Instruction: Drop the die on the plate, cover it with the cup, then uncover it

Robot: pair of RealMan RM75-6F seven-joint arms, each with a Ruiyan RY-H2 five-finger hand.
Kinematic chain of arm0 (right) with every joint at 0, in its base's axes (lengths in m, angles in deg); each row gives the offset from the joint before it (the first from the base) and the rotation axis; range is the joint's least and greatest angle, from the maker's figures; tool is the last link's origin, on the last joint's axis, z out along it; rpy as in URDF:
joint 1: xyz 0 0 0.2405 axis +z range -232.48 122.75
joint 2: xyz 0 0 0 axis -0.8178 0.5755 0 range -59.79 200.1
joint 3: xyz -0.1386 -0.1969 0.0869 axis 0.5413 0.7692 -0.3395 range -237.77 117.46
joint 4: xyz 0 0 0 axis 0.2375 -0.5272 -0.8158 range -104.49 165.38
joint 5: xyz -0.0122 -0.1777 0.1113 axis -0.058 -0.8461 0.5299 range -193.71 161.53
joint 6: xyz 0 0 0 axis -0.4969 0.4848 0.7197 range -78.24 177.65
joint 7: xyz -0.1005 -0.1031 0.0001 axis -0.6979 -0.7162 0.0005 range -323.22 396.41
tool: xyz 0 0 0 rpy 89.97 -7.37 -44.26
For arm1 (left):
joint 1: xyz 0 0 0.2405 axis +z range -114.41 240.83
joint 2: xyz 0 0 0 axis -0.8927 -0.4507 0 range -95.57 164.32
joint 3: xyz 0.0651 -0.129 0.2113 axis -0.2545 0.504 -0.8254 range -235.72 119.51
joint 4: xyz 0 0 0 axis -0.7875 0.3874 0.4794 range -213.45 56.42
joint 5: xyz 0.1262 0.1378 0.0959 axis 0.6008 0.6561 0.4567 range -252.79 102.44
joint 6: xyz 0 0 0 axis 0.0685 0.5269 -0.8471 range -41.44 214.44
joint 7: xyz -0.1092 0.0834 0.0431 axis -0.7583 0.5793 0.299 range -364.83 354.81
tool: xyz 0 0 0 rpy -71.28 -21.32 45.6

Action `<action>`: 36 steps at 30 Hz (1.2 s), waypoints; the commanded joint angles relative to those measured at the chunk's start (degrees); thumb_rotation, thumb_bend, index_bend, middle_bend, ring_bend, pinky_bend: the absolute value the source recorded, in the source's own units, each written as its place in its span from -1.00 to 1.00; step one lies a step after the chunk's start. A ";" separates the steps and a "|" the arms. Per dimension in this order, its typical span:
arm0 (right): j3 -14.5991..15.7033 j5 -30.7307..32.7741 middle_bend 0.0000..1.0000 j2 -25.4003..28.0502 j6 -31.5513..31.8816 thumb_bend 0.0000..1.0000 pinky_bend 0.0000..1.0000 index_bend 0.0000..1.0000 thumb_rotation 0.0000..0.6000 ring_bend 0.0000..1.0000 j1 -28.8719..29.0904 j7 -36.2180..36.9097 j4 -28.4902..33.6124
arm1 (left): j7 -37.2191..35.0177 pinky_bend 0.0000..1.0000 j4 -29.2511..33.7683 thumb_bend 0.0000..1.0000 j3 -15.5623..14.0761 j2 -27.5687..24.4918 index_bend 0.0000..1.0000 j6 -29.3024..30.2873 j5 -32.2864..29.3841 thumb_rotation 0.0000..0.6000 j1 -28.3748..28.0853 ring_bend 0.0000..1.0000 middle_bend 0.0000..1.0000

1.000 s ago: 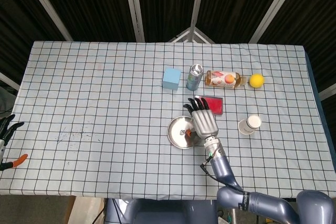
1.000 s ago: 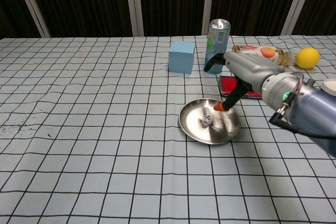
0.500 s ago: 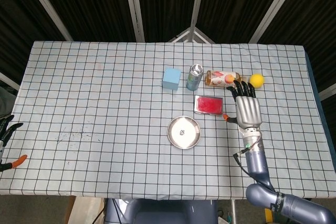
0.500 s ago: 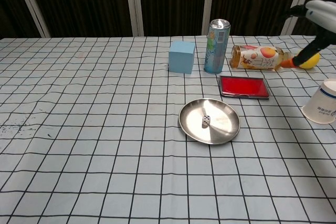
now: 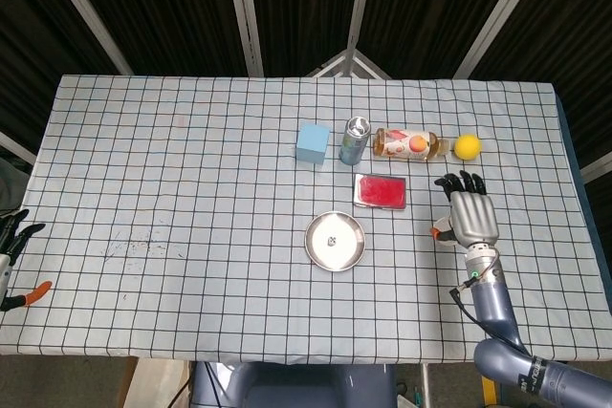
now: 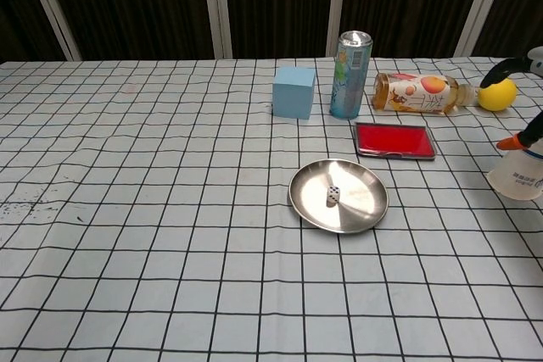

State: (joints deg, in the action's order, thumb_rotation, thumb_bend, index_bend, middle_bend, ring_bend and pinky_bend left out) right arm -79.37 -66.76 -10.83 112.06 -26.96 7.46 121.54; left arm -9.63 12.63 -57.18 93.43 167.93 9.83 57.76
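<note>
Checked cloth covers my table (image 5: 191,169). Right hand (image 5: 473,217) hangs over the cup (image 6: 517,177), fingers spread, gripping nothing. Left of them, the die (image 6: 333,196) sits on the plate (image 6: 365,209).

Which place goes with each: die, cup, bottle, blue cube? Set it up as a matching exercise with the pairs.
Things:
1. die
2. cup
3. bottle
4. blue cube

Places:
A. left of the can
B. under the right hand
C. on the plate
D. lying on its side beside the lemon

Pairs: 1-C, 2-B, 3-D, 4-A
</note>
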 commanded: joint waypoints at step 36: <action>6.24 0.53 -0.29 4.01 -2.62 -0.65 -1.00 -0.29 1.00 -0.73 0.53 4.22 -4.49 | 1.31 -0.95 0.27 -0.41 0.01 0.37 -0.68 -0.13 -0.24 1.00 -0.05 -1.00 -1.00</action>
State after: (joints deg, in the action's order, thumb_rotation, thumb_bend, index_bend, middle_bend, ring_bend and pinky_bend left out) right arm -73.31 -66.41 -6.50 109.68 -26.61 11.45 117.53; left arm -8.35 12.90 -57.17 93.79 167.83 9.61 57.72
